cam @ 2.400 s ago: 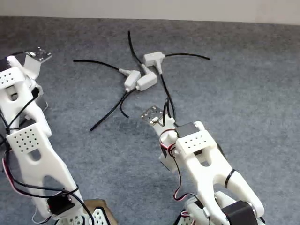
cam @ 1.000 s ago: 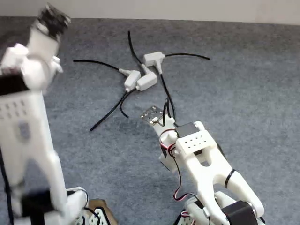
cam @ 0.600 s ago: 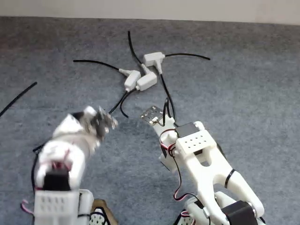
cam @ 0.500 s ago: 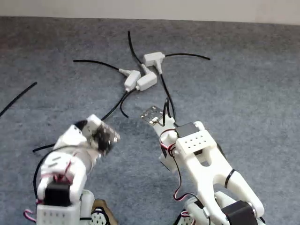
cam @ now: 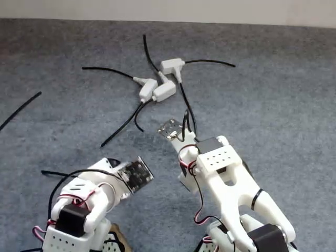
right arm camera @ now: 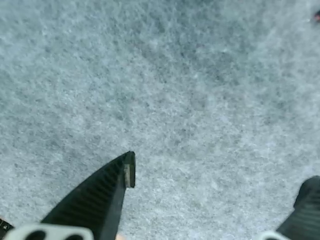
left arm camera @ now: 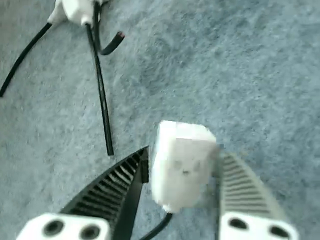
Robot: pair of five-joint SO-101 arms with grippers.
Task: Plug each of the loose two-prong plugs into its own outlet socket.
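Plug and socket pieces of white plastic on black cords lie bunched at the far middle of the grey carpeted counter. The left pincer, low over the near left of the counter, is opening around another white blocky piece, a ribbed black finger on each side; whether it is a plug or a socket cannot be told. The right pincer gapes wide and holds nothing, just above the carpet, near the bunch.

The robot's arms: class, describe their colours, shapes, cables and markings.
The left arm and right arm are white plastic shells with perforated panels, black motors at the joints and looping red, black and white wires. The left gripper and right gripper have black, ribbed, tapering fingers on white mounts.
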